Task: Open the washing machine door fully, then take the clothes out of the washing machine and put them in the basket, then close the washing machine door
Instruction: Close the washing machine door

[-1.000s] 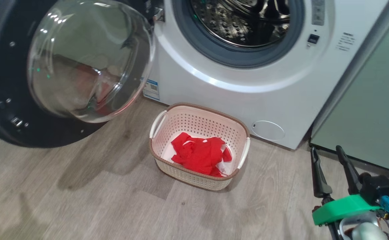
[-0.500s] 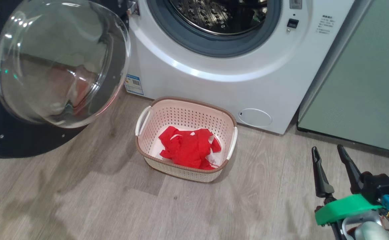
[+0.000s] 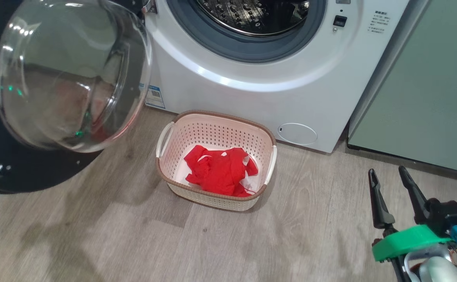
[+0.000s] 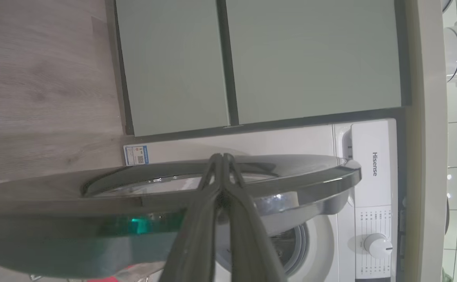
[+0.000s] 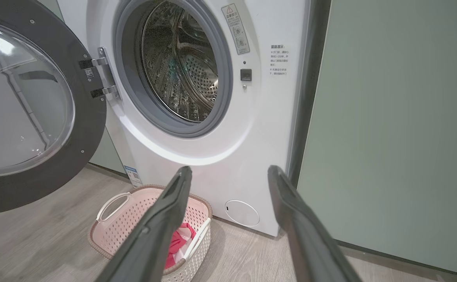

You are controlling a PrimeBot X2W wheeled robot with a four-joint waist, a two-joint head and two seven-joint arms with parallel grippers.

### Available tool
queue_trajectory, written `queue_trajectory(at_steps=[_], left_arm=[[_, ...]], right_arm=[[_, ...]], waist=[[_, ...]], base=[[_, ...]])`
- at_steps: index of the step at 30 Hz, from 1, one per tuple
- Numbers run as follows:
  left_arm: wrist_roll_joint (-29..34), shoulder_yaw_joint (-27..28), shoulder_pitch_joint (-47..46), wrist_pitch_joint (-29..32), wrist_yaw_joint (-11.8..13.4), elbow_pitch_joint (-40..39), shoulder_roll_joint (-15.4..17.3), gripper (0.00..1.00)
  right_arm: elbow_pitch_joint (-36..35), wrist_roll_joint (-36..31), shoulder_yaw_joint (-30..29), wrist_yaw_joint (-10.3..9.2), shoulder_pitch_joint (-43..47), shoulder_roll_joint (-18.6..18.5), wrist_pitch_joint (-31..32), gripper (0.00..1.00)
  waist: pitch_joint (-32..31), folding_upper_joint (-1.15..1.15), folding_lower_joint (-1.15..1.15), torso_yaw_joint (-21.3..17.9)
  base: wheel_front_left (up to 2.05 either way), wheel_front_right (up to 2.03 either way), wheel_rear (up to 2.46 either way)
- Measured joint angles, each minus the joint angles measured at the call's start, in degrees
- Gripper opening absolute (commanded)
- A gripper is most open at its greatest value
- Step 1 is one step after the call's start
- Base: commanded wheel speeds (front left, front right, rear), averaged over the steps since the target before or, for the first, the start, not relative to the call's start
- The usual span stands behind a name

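The washing machine (image 3: 251,98) fills the top of the head view, and its drum (image 5: 177,66) shows bare metal. The washing machine door (image 3: 67,74) hangs swung out to the left on its hinge. On the floor in front stands the basket (image 3: 212,117), with red clothes (image 3: 218,172) lying in it. My right gripper (image 3: 387,171) hovers open and holds nothing at the lower right, over the floor and apart from the basket. In the left wrist view my left gripper (image 4: 222,156) is shut, its tips at the edge-on door (image 4: 291,184); whether they touch is unclear.
Pale green cabinets (image 3: 428,78) stand right of the washer, close to my right gripper. A small round flap (image 3: 297,134) sits low on the washer's front. Wood floor (image 3: 134,243) stretches in front of the basket and under the open door.
The head camera has shifted, so the whole scene slid left and up in the picture. The basket and clothes keep their places by the washer, but the door has swung somewhat toward closing. My right gripper stays open.
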Motion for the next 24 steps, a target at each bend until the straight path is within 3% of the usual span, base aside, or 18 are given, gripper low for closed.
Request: queue_trajectory(at_steps=[10,17,24], left_arm=[[0.1,-5.0,3.1,6.7,-0.8,-3.7,-2.8,0.0],[-2.5,-7.8,5.3,12.8,-4.9,-5.5,-6.3,0.0],[-5.4,-10.7,7.1,18.1,-7.3,-7.5,-10.4,0.0]], right_arm=[[0.2,-0.3,0.0,0.0,-0.3,0.0,0.0,1.0],[0.4,-0.3,0.0,0.0,-0.2,0.1,0.0,1.0],[0.5,-0.3,0.0,0.0,-0.1,0.3,0.0,1.0]], waist=[[-1.5,0.0,0.0,1.6],[-2.9,0.0,0.0,2.6],[-3.7,0.0,0.0,2.8]], base=[[0.0,0.0,0.0],[0.0,0.0,0.0],[0.0,0.0,0.0]])
